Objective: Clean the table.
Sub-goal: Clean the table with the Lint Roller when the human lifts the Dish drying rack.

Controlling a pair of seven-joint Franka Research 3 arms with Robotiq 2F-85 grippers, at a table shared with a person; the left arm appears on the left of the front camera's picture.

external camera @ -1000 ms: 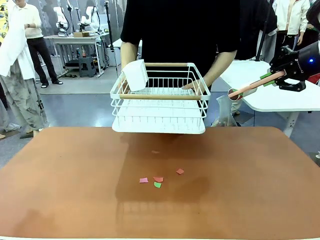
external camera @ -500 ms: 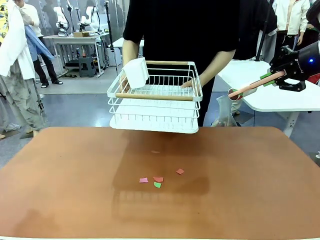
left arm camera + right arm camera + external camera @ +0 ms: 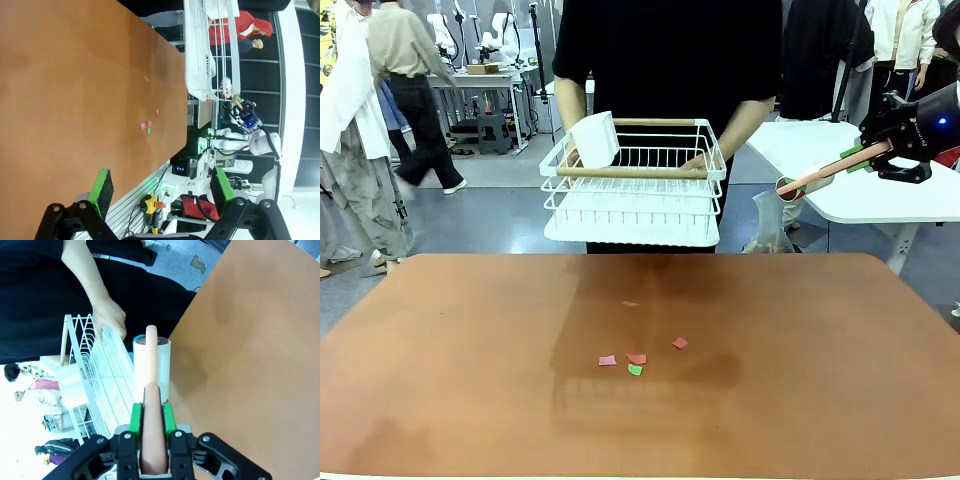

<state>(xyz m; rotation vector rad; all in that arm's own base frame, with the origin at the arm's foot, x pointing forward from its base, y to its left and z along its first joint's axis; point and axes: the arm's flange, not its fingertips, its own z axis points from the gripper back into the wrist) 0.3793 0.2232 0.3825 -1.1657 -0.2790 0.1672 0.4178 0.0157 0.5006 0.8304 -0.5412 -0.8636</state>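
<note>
The bench (image 3: 820, 390) spreads its reddish-brown top across the whole foreground. At its far edge the person (image 3: 670, 60) holds a white wire basket (image 3: 635, 200) up in the air, clear of the surface, with a white cup (image 3: 593, 140) hooked on one front corner. Off to the right, above and beyond the bench's far corner, the right claw (image 3: 860, 156) is clamped narrow on the pink-handled roller (image 3: 815, 178), white roll pointing towards the basket. The wrist view shows the handle pinched between the green pads (image 3: 134, 417). The left claw (image 3: 162, 187) hangs wide and empty, looking down along the bench. And there's the job: a small cluster of paper scraps (image 3: 636, 357), pink, red and green, near the middle, one lying a little apart. Risks, as I judge them: the roll sits close to the basket and the person's hand (image 3: 112, 320), so a careless swing down could clip either. Scraps this light could skid away under a fast pass, and a tilted roll would ride over them.
</note>
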